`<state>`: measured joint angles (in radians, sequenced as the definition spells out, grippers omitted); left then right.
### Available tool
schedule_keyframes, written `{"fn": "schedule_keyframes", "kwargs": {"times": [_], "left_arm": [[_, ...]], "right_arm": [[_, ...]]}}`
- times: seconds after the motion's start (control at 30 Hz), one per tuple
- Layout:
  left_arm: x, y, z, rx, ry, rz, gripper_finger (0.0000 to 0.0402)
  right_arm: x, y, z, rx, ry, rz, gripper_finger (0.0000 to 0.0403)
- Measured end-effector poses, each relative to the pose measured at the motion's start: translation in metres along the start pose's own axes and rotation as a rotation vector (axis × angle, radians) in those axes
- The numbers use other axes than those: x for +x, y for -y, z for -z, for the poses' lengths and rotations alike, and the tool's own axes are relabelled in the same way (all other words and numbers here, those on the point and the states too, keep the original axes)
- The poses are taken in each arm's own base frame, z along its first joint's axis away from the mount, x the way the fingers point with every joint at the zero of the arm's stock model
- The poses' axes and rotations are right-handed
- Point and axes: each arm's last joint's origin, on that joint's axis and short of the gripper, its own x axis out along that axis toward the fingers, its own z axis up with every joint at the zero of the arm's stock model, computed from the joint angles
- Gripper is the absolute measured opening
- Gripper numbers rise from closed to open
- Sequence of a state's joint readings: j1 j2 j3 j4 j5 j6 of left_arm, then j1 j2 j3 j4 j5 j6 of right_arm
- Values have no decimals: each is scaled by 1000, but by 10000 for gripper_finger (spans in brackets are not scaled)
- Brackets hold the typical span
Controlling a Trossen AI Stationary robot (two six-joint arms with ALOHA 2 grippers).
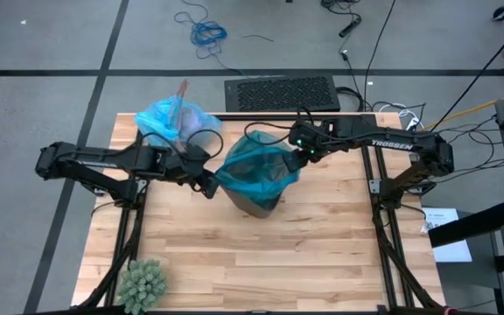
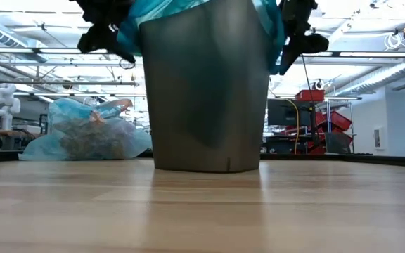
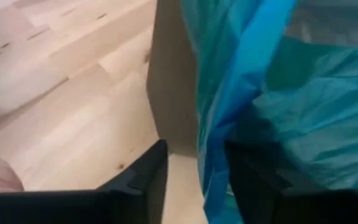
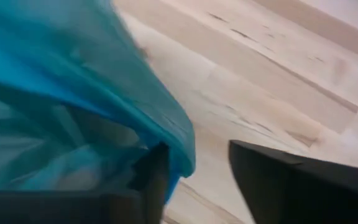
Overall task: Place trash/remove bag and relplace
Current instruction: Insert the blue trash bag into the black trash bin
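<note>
- The light-blue bag (image 1: pixel 171 118), full and knotted up, lay at the far-left corner of the counter (image 1: pixel 322 254), well apart from the bin; brown wadded trash (image 2: pixel 90 137) showed through its thin film in the low view. Judged: the collect-and-remove part was done.
- A grey bin (image 2: pixel 206 91) stood upright near the counter's middle with a darker teal bag (image 1: pixel 256 166) draped over its mouth and folding down the outside wall. Judged: the replacement liner was on, or nearly so.
- Left hand (image 1: pixel 206 184) sat at the bin's left rim. In its wrist view the fingers (image 3: pixel 148 180) stood apart with the teal film hanging between them, not pinched. I read it as open.
- Right hand (image 1: pixel 303 156) sat at the bin's right rim. Its fingers (image 4: pixel 157 180) were likewise spread, the liner's edge lying beside one finger; no clamp visible. Open.
- No loose trash was visible on the counter; a green spiky ball (image 1: pixel 142 283) sat at the near-left corner, untouched.
- Remaining, as judged: tidying the liner's cuff if uneven and backing both arms off. How evenly the liner sat round the far rim could not be told.
</note>
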<state>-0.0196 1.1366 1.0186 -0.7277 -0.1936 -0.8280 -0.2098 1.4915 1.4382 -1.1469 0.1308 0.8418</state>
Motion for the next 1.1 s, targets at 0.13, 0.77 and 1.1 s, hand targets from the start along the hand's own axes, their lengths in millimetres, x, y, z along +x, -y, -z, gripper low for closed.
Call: {"fn": "schedule_keyframes", "kwargs": {"times": [0.13,0.77,1.1], "left_arm": [[-6,5,-6,0,24,25,192],[-11,5,-5,46,-26,56,220],[-36,11,-14,79,0,184,220]], "right_arm": [[-10,-2,-2,-46,6,-19,221],[-47,-6,-5,-172,38,-53,254],[-76,0,5,-185,113,-145,254]]}}
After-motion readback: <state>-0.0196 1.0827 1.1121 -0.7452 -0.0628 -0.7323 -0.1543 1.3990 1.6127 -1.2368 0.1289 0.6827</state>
